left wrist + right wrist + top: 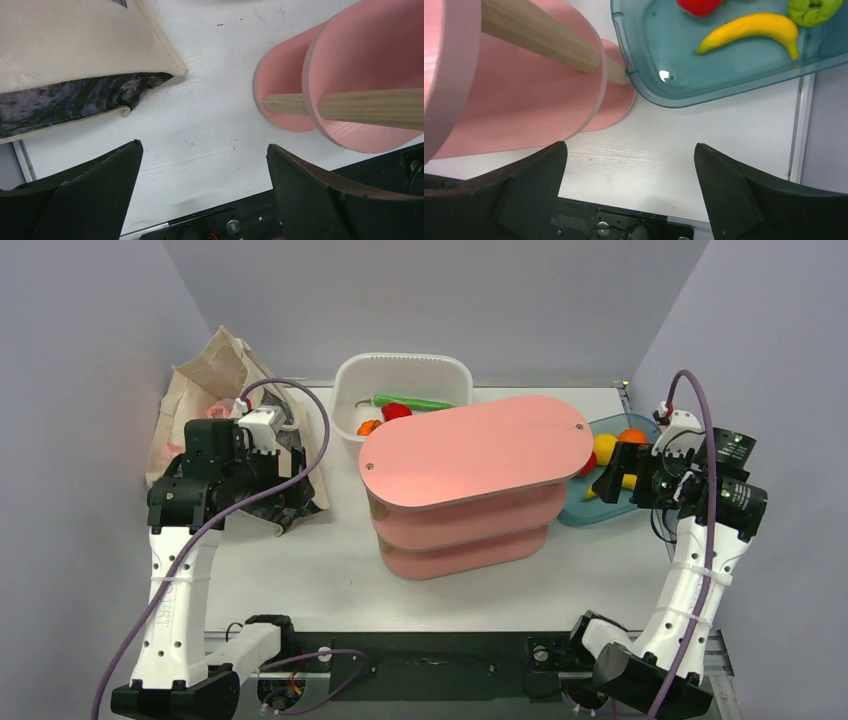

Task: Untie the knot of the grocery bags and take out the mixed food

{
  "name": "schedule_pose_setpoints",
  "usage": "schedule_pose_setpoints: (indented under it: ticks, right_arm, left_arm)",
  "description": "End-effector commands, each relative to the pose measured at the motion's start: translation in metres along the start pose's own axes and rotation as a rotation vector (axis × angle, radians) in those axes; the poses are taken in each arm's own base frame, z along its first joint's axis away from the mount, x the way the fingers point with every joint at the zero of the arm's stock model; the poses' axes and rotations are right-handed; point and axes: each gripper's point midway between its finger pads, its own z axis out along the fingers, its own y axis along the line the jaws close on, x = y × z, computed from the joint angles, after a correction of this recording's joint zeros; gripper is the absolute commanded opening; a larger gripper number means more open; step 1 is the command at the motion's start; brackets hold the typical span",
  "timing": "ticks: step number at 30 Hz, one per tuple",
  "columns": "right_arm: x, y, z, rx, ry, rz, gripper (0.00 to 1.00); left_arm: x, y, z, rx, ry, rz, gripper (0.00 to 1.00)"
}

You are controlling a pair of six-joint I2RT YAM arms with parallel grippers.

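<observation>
The beige canvas tote (pixel 215 365) lies slumped at the back left, and its dark patterned patch (pixel 75 102) shows in the left wrist view. Bits of the pink plastic bag (pixel 214 407) show inside it, behind my left arm. My left gripper (pixel 275 495) hovers over the tote's near right corner. It is open and empty (pixel 205 150), with bare table between its fingers. My right gripper (pixel 606 483) is open and empty (pixel 630 150) over the table at the teal tray's near edge. The mixed food is hidden.
A pink three-tier shelf (pixel 475 450) with wooden posts stands mid-table between the arms. A white tub (pixel 400 370) with red and green peppers is behind it. The teal tray (pixel 674 65) at right holds a banana (pixel 749 27) and other fruit.
</observation>
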Motion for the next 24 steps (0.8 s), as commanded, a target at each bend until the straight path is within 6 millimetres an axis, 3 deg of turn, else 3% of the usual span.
schedule_pose_setpoints:
  ticks: [1,6,12,15,24]
  right_arm:
    - [0.012,0.01,-0.001,-0.051,0.003,-0.023,0.94]
    - [0.031,0.026,0.011,-0.179,0.025,-0.062,0.88]
    - [0.03,0.046,0.033,-0.356,0.006,-0.081,0.65]
    - [0.019,0.046,0.047,-0.384,-0.06,-0.106,0.54]
    - [-0.029,0.044,0.084,-0.355,-0.215,-0.19,0.36]
  left_arm:
    - [-0.028,-0.006,-0.005,0.021,-0.108,-0.029,0.95]
    - [-0.035,-0.02,-0.002,0.098,-0.159,-0.028,0.95]
    - [-0.04,-0.042,-0.001,0.225,-0.254,-0.064,0.95]
    - [-0.038,-0.046,0.001,0.252,-0.274,-0.086,0.95]
    - [-0.035,-0.057,0.005,0.328,-0.277,-0.096,0.95]
